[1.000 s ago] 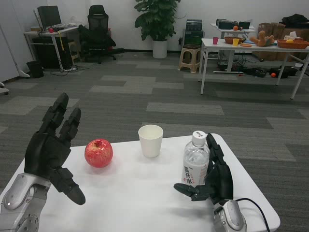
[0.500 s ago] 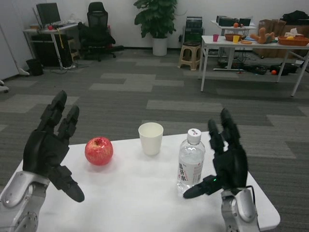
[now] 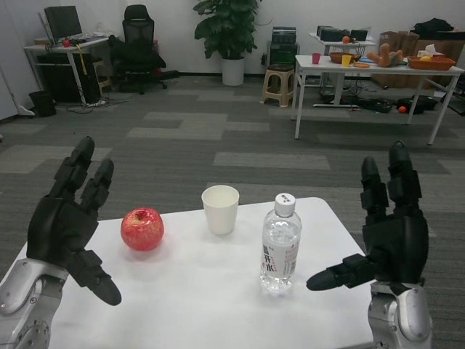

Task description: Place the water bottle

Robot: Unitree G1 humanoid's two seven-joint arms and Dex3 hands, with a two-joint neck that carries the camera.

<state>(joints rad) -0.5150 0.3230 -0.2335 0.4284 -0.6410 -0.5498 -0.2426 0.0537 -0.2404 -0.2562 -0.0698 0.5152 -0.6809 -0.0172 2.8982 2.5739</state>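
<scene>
A clear water bottle (image 3: 280, 246) with a white cap stands upright on the white table (image 3: 189, 291), right of centre. My right hand (image 3: 386, 233) hangs to the bottle's right, fingers spread upward and thumb pointing toward the bottle, with a clear gap between them. My left hand (image 3: 67, 225) is raised over the table's left side, fingers spread, holding nothing.
A red apple (image 3: 142, 228) lies left of centre and a white paper cup (image 3: 220, 209) stands behind the bottle to its left. The table's right edge runs just under my right hand. Beyond are carpet, desks, a stool and a plant.
My right hand has let go of the bottle and drawn away to the right, opening wide. The bottle now stands alone on the table. The view has shifted slightly.
</scene>
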